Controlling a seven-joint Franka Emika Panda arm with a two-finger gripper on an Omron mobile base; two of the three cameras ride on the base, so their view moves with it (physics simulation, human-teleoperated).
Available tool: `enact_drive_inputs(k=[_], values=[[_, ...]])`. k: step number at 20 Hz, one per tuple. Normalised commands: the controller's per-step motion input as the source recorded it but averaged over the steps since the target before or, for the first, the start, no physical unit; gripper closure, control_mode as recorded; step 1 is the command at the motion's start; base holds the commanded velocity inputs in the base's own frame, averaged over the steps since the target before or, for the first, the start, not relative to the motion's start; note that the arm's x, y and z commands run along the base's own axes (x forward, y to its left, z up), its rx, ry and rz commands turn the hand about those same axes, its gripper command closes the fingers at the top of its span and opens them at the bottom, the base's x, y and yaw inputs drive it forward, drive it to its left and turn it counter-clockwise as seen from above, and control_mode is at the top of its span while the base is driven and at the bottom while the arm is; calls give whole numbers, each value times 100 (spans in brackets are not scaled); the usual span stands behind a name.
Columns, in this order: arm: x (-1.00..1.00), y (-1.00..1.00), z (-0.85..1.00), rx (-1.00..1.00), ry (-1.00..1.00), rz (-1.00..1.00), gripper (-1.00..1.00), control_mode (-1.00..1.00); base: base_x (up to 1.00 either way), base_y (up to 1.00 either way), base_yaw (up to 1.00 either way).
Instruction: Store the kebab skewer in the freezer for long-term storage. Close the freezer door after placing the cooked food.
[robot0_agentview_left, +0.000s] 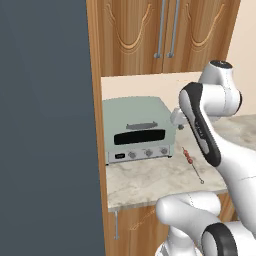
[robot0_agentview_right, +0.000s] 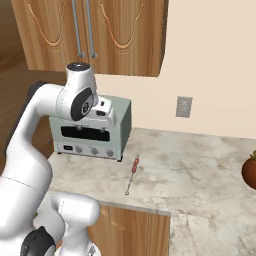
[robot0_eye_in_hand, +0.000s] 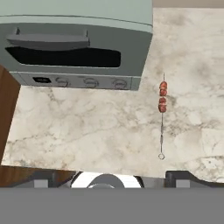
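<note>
Jaws wide apart, seemingly well above kebab skewer (robot0_eye_in_hand: 162, 103) on counter (robot0_eye_in_hand: 87, 131).

marble countertop (robot0_agentview_right: 200, 170): pale, veined, with a wooden base cabinet (robot0_agentview_right: 135, 231) below its front edge.
toaster oven (robot0_agentview_right: 92, 131): pale green-grey, dark glass door, row of knobs, standing at the back left of the countertop against the wall, partly hidden by the arm.
kebab skewer (robot0_agentview_right: 133, 172): thin metal stick lying flat near the countertop's front edge, just right of the toaster oven and apart from it; reddish-brown meat chunks bunched at its far end, ring end toward the front.
wall outlet (robot0_agentview_right: 183, 106): grey plate on the cream wall above the countertop's back edge.
upper cabinets (robot0_agentview_right: 100, 35): wood, two long bar handles.
round dark red-brown item (robot0_agentview_right: 249, 171): at the right edge, cut off.
robot arm (robot0_agentview_right: 60, 107): white, rising from lower left, wrist in front of the toaster oven.
</note>
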Motion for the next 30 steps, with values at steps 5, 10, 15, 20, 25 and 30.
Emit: enact_drive_inputs(k=[5, 10, 15, 20, 25, 30], values=[[-8, -53, -64, -5, 14, 0, -100, -100, 0, 0, 0], [0, -57, -80, -6, 15, 0, -100, -100, 0, 0, 0], [0, -59, -77, -5, 12, 0, -100, -100, 0, 0, 0], [2, -54, -77, -4, 16, 0, -100, -100, 0, 0, 0], [26, -17, -52, -1, 13, 0, -100, -100, 0, 0, 0], [39, 7, -26, 0, 0, 1, -100, -100, 0, 0, 0]])
